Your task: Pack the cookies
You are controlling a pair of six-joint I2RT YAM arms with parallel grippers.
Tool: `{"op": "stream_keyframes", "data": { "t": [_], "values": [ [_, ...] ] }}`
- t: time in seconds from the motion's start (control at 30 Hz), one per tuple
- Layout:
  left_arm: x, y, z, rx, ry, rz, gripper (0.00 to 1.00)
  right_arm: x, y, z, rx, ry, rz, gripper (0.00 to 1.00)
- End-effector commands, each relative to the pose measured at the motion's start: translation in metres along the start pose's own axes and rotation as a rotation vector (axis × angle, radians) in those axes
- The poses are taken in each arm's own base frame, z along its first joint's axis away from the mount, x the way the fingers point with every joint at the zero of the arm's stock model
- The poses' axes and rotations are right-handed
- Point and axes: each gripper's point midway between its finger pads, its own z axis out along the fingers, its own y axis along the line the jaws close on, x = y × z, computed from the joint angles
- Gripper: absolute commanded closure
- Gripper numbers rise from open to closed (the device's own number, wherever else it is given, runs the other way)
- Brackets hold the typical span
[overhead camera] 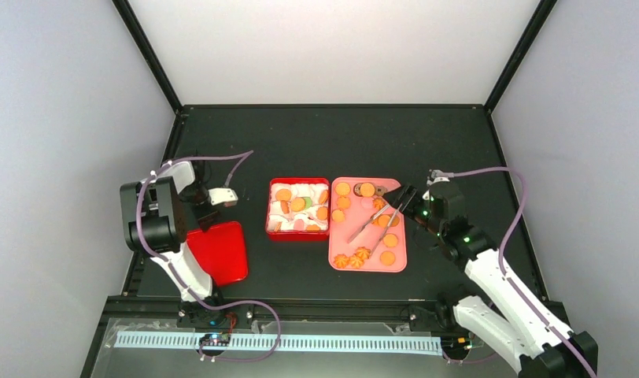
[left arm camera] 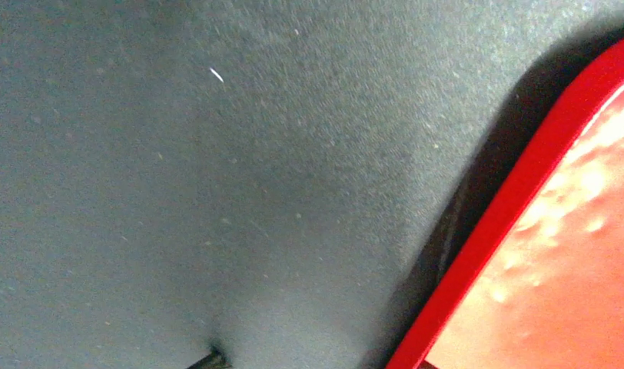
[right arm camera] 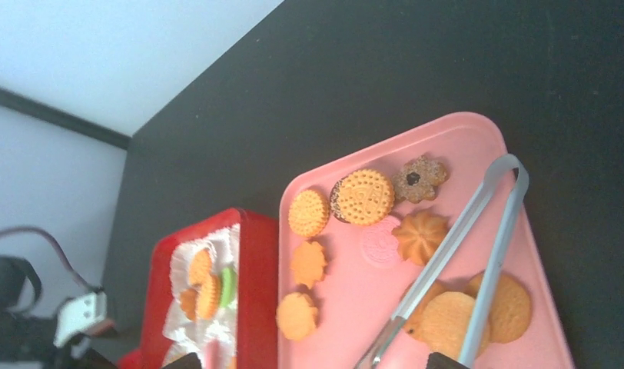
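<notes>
Black matte table (overhead camera: 332, 134), pale walls on three sides. Red box (overhead camera: 298, 235) mid-table, lined with white paper cups (overhead camera: 304, 191). Pink tray (overhead camera: 371, 246) just right of the box, sides almost touching. Metal tongs (overhead camera: 375, 220) lie diagonally on the tray, joined end at far right, arms splayed toward near left. Red lid (overhead camera: 220, 252) lies flat, apart from the box on its left, nearer the front edge.
</notes>
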Motion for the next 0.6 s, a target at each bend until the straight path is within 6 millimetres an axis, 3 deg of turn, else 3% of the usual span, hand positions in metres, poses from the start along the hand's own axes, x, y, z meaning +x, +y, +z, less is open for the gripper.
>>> {"op": "stream_keyframes", "data": {
  "t": [0.0,0.2,0.43,0.57],
  "values": [
    [-0.019,-0.001,0.005,0.024,-0.037,0.051,0.43,0.003,0.003,-0.006,-0.027,-0.036,-0.076,0.25],
    [-0.037,0.001,-0.001,-0.03,-0.059,0.078,0.72,0.001,0.018,-0.011,-0.062,-0.049,-0.132,0.34],
    [-0.051,-0.001,-0.019,-0.079,-0.084,0.114,0.98,0.012,0.038,0.002,-0.108,-0.001,-0.196,0.38],
    [-0.053,-0.004,-0.038,-0.077,-0.095,0.125,0.98,0.019,0.057,0.014,-0.12,0.043,-0.258,0.38]
  ]
}}
